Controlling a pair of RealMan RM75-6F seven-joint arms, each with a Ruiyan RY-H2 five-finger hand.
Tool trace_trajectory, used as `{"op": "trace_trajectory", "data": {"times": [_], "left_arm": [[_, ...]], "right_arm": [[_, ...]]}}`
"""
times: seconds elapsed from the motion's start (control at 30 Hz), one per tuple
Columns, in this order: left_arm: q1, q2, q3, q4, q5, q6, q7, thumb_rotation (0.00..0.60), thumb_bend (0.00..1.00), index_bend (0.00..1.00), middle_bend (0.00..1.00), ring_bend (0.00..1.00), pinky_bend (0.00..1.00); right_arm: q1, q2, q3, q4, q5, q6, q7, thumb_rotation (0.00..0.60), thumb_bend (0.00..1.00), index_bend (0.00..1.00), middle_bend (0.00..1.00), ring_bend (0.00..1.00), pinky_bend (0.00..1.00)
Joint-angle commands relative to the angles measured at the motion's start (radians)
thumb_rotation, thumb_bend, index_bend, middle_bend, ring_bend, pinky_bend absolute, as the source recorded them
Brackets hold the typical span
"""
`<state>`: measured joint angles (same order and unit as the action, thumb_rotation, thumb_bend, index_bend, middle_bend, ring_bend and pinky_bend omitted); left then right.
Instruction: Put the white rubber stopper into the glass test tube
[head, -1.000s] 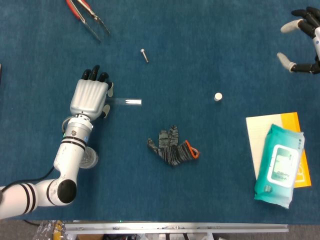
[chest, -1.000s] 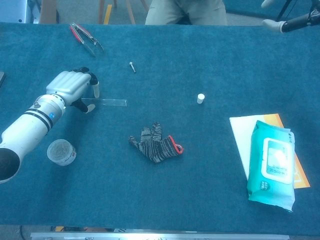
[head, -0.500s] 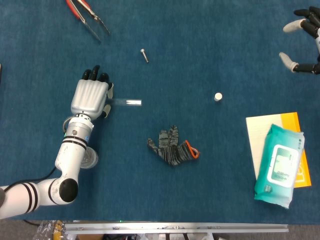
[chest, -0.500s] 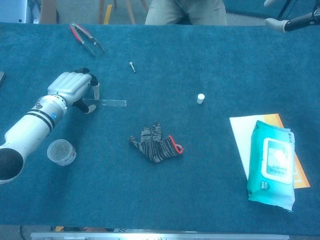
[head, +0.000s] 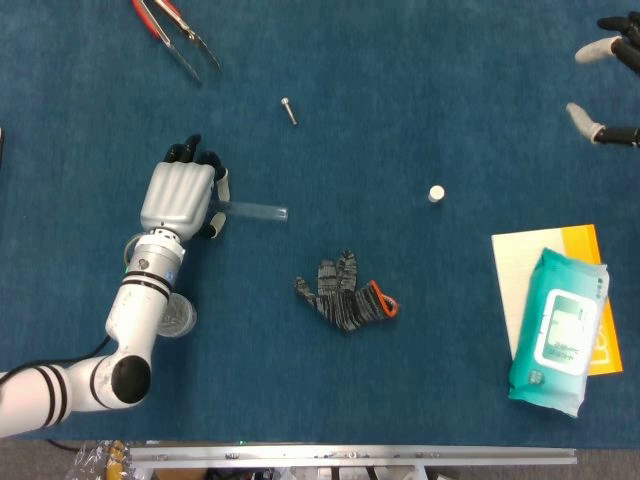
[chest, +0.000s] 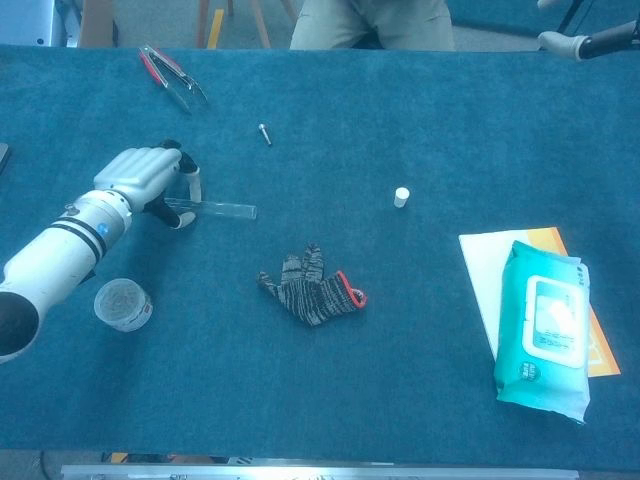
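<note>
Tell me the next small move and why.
Probably lift the glass test tube off the table: the left hand already grips its end. The white rubber stopper lies untouched, and the right hand sits open at the far edge.

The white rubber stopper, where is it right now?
The white rubber stopper stands alone on the blue table, right of centre in the head view, up and right of the grey glove and left of the wipes pack.
</note>
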<state>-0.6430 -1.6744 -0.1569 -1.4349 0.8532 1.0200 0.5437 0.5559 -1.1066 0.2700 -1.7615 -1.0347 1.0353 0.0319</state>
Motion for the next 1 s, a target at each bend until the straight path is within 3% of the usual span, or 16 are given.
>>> {"op": "trace_trajectory", "data": {"times": [0.03, 0.47, 0.5, 0.63, 1.0], "left_arm": [[0.011, 0.035, -0.009, -0.042, 0.007, -0.016, -0.049, 0.6, 0.32, 0.54, 0.27, 0.03, 0.08], [0.061, 0.215, -0.058, -0.224, 0.08, -0.067, -0.322, 0.6, 0.32, 0.56, 0.3, 0.06, 0.08], [0.065, 0.23, -0.061, -0.237, 0.085, -0.072, -0.344, 0.6, 0.32, 0.56, 0.3, 0.07, 0.08], [0.077, 0.278, -0.061, -0.281, 0.112, -0.079, -0.395, 0.6, 0.33, 0.56, 0.3, 0.07, 0.08], [0.084, 0.346, -0.046, -0.358, 0.158, -0.073, -0.445, 0.6, 0.33, 0.56, 0.3, 0.07, 0.08]], "right_arm": [[-0.003, 0.003, 0.001, -0.004, -0.003, 0.003, 0.002, 0.427, 0.27, 0.33, 0.17, 0.01, 0.12], [-0.009, 0.0, -0.033, -0.009, -0.054, -0.008, -0.02, 0.439, 0.27, 0.33, 0.17, 0.01, 0.12], [-0.007, -0.003, -0.038, -0.007, -0.059, -0.011, -0.028, 0.449, 0.27, 0.33, 0.17, 0.01, 0.12], [0.001, -0.028, -0.053, 0.008, -0.085, 0.002, -0.08, 0.587, 0.3, 0.33, 0.18, 0.01, 0.13], [0.039, -0.135, -0.094, 0.058, -0.063, -0.035, -0.193, 0.6, 0.3, 0.39, 0.21, 0.02, 0.15]]}}
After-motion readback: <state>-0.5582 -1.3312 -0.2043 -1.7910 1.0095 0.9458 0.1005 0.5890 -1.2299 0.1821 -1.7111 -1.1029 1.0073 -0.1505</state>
